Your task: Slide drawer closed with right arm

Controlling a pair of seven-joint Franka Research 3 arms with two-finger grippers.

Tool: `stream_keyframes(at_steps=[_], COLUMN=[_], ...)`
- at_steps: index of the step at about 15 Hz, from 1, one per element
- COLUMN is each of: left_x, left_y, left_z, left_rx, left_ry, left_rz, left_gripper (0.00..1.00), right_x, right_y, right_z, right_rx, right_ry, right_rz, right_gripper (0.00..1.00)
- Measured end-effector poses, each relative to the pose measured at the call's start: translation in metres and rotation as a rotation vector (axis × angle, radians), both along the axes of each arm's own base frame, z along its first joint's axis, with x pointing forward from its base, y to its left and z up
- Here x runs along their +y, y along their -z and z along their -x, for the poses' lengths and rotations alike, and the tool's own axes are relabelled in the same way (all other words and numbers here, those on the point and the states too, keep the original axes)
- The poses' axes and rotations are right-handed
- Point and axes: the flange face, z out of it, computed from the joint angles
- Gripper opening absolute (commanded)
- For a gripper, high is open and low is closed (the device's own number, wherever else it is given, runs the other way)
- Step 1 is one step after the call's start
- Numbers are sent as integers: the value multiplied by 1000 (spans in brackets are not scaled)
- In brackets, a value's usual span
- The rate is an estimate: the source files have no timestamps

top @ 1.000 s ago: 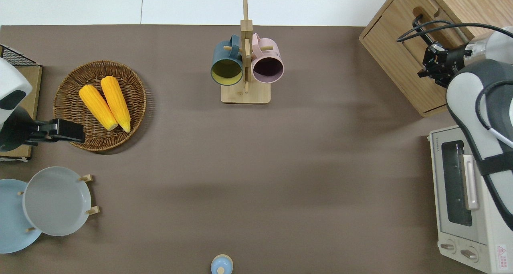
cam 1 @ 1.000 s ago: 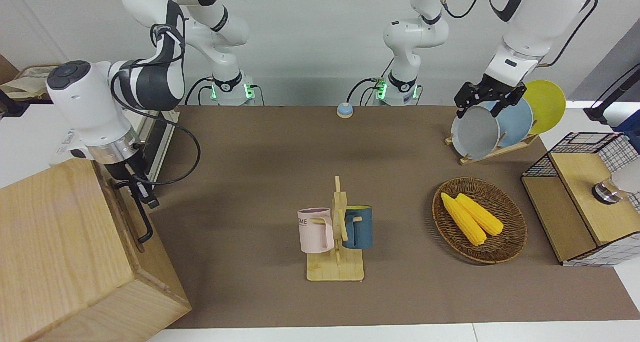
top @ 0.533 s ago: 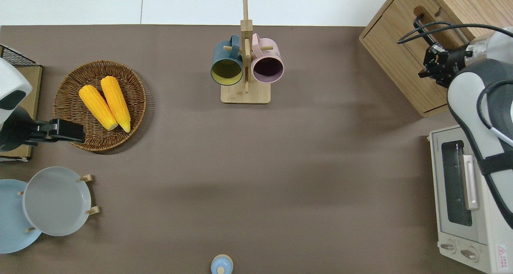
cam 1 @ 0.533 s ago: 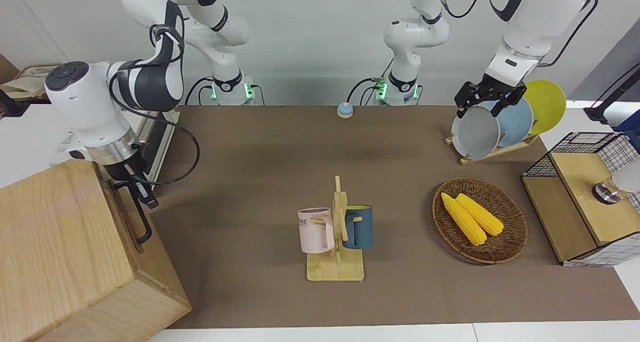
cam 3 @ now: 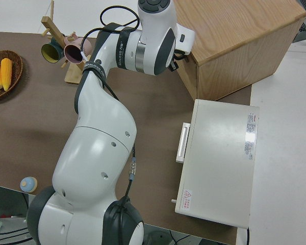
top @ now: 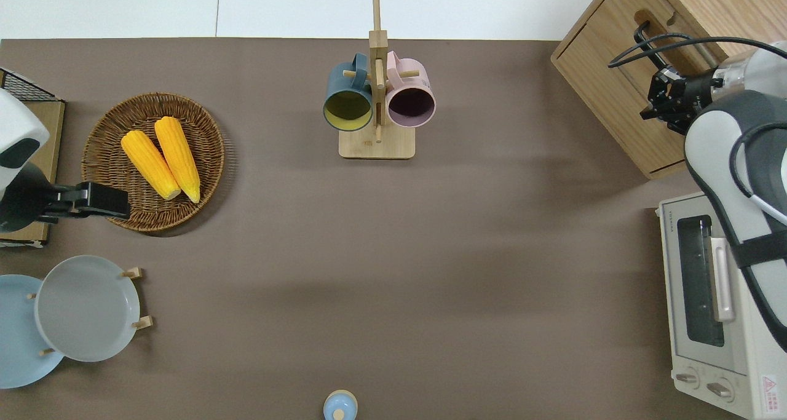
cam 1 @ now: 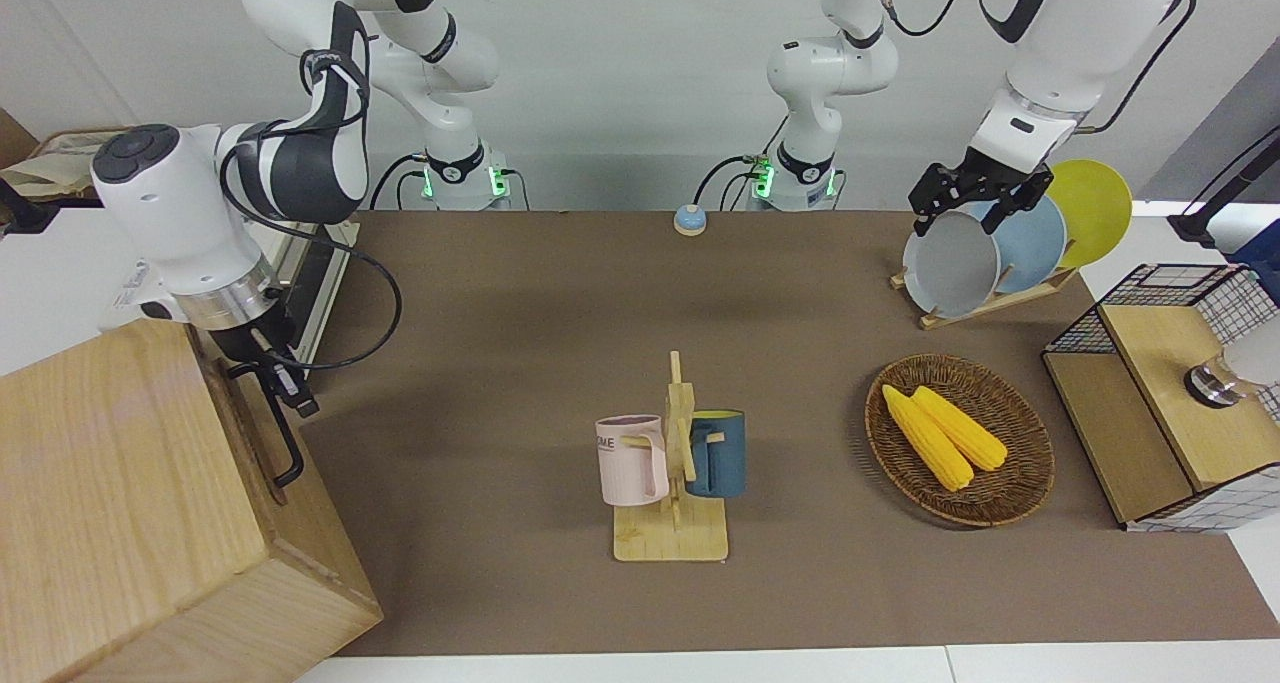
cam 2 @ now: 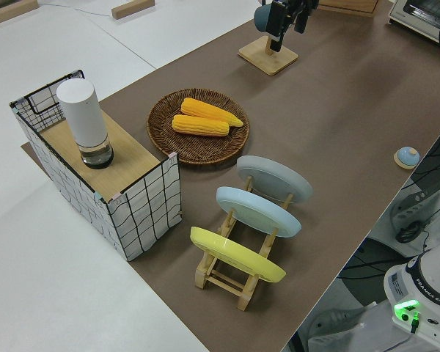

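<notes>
The right end effector point(top: 663, 97) is pressing against the smooth light-wood drawer point(top: 621, 91) beside its black loop handle point(top: 642, 35); finger spacing unclear.

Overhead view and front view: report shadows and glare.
Overhead view: soft broad shadow bands cross the brown mat; front view: the same soft bands, a pale sheen on the cabinet top, no harsh glare.

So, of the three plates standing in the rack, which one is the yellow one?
The yellow plate stands at the end of the wooden rack toward the left arm's end of the table, beside the light blue plate; the grey plate stands at the opposite end.
</notes>
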Motion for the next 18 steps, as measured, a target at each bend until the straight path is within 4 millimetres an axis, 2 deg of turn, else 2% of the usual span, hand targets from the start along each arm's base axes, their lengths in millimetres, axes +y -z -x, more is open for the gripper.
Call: stream_keyframes(at_steps=[4,10,14,18], left_x=[0,0,0,0], left_y=[0,0,0,0], left_z=[0,0,0,0], left_rx=[0,0,0,0], left_ry=[0,0,0,0], left_rz=[0,0,0,0], left_gripper=[998,998,998,998], right_x=[18,94,124,150], right_y=[0,-4,-20,-46], right_z=[-1,7,24,49], right_rx=[1,53,108,156], right_ry=[-16,-131,-188,-266], right_rz=[-16,-27,-30,-30], right_gripper=[0,0,0,0])
